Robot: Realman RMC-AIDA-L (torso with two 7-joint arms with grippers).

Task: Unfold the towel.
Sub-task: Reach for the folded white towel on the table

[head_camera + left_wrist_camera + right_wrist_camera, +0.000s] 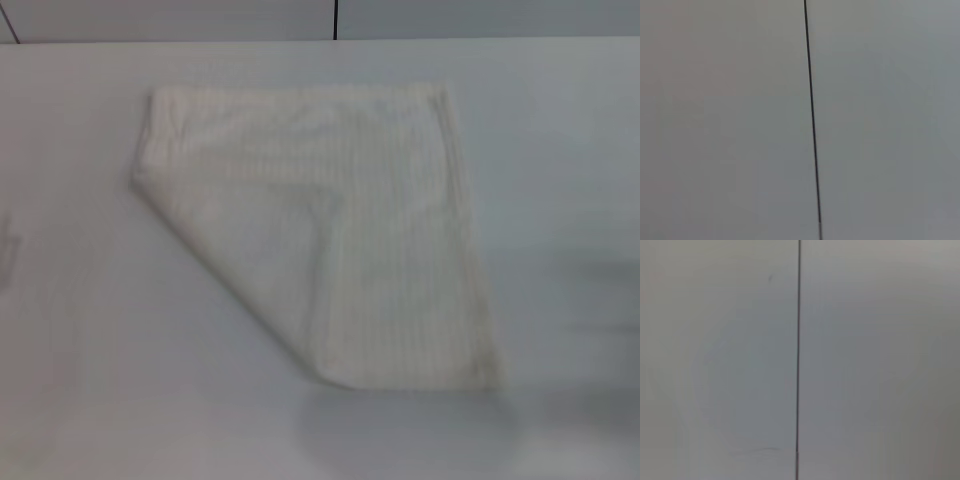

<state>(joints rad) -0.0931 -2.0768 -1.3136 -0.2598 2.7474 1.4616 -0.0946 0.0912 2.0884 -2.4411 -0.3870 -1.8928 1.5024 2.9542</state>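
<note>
The towel [330, 240] is a cream-white cloth with faint ribbed stripes, lying on the white table [90, 330] in the head view. Its near left corner is folded over, which leaves a slanted edge from the far left down to the near middle. No red tag shows. Neither gripper is in view in any frame. The left wrist view and the right wrist view show only a pale flat surface crossed by a thin dark seam [812, 120], which also shows in the right wrist view [798, 360].
The table's far edge meets a grey wall with a dark vertical seam [335, 18]. Soft shadows lie on the table at the near right [590, 400] and the far left [8, 255].
</note>
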